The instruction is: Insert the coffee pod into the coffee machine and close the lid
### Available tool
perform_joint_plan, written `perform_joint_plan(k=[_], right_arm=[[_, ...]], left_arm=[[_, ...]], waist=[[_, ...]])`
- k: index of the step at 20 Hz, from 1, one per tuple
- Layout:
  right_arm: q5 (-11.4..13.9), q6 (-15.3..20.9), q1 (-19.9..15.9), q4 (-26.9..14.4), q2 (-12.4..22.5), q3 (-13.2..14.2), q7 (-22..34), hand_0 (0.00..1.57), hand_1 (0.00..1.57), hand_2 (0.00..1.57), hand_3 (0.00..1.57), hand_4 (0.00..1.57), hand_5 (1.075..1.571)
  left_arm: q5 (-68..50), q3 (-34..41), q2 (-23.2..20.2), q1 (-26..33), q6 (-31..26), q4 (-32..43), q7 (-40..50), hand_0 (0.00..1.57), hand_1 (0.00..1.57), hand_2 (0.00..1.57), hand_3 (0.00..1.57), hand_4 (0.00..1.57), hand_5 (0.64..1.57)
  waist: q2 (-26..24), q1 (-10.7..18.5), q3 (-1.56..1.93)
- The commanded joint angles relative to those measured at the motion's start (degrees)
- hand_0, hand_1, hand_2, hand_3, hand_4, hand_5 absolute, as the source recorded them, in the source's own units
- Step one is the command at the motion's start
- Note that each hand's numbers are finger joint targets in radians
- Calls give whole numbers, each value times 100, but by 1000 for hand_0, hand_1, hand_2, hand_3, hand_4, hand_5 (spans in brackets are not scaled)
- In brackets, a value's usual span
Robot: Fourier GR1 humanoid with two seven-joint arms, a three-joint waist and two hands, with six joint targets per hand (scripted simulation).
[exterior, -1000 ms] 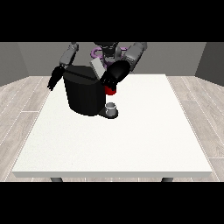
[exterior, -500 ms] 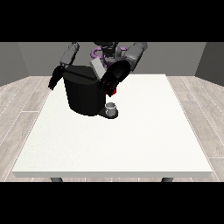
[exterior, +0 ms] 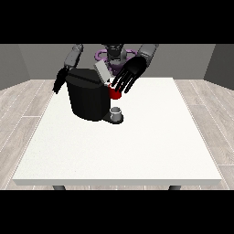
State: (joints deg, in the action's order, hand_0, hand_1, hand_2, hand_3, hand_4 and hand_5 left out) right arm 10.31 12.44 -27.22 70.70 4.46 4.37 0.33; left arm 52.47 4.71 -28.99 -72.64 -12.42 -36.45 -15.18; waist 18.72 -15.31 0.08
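Front view: I have the hand at the view's right (exterior: 129, 73) over the pod (exterior: 114, 93), fingers (exterior: 122, 84) spread and hanging down around it — whether they pinch it I cannot tell. The pod sits in the machine's holder, below its raised lid (exterior: 102, 72). Insertion is done, I judge; next I must lower the lid.
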Motion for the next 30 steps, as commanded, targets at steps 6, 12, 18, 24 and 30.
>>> perform_joint_plan(k=[6, 12, 18, 24, 30], right_arm=[[-298, -296, 1194, -515, 21, 195, -618, 0, 0, 0, 0, 0, 1571], [-226, -17, 1715, -631, 1, 331, -466, 0, 0, 0, 0, 0, 1571], [-542, -444, 1804, -260, 121, 376, -231, 0, 0, 0, 0, 0, 1571], [-572, -897, 1617, 373, -48, -157, 28, 0, 0, 0, 0, 0, 1571], [-537, -1173, 1275, 336, 498, 23, 52, 0, 0, 0, 0, 251, 1571]], left_arm=[[-203, -103, 847, 1157, -163, -207, 225, 0, 0, 177, 0, 0, 1571], [-2044, 1269, 2064, 2131, -155, -167, -199, 0, 0, 0, 0, 418, 1571], [-2805, 1769, 2825, 3415, -272, 75, -368, 0, 0, 0, 0, 394, 1571], [-2901, 1785, 2578, 4067, -531, 31, -301, 0, 0, 0, 0, 442, 1571], [-3287, 1660, 2878, 4295, -797, -591, 14, 0, 0, 0, 0, 390, 1571]], waist=[[-1314, 613, -5], [-2293, 1385, -22], [-3292, 1776, -15], [-3741, 1906, -12], [-3649, 2445, -6]])
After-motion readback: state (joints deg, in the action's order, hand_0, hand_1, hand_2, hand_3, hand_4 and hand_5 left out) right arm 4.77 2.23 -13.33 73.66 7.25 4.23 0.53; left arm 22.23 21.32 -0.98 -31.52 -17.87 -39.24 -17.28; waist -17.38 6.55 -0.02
